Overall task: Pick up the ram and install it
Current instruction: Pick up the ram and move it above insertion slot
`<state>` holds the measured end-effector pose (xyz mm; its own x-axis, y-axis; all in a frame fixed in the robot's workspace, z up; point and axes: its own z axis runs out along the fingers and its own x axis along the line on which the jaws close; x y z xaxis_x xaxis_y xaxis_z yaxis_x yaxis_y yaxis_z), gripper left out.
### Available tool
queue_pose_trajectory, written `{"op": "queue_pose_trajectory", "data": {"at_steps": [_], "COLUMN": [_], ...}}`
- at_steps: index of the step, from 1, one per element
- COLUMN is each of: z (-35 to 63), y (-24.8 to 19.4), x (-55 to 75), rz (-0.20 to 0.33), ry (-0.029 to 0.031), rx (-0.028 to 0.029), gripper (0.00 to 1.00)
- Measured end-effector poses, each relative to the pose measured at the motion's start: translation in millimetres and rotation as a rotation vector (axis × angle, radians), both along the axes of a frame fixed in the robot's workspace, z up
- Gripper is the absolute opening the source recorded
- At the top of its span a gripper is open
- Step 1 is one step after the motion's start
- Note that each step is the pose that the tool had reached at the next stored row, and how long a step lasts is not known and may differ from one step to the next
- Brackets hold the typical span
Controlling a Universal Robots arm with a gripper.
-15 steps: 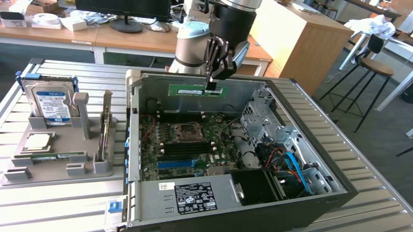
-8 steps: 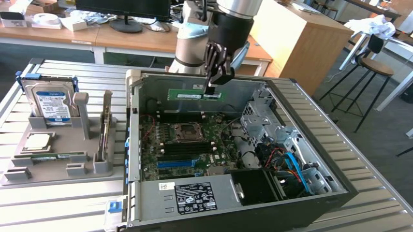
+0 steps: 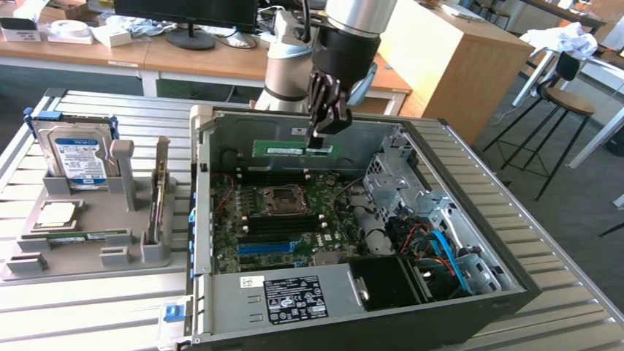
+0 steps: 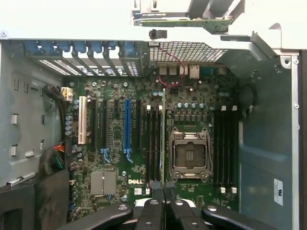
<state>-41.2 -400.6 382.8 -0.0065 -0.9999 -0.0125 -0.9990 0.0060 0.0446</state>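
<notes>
Exterior view: my gripper pinches the ram, held level above the motherboard, at twelve o'clock from the processor socket. Wrist view: I see the ram edge-on between the fingers, over the memory slots beside the socket.

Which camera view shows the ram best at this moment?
The exterior view: there the ram shows its long green side with the label, held near one end by the gripper. The wrist view shows the ram edge-on, as a thin strip over the motherboard.
</notes>
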Motion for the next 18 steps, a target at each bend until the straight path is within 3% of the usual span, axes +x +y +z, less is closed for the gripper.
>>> {"op": "queue_pose_trajectory", "data": {"at_steps": [18], "z": [-0.9], "y": [0.0], "x": [5.7], "rz": [0.0], "ry": [0.0], "rx": [0.0], "gripper": [0.11]}}
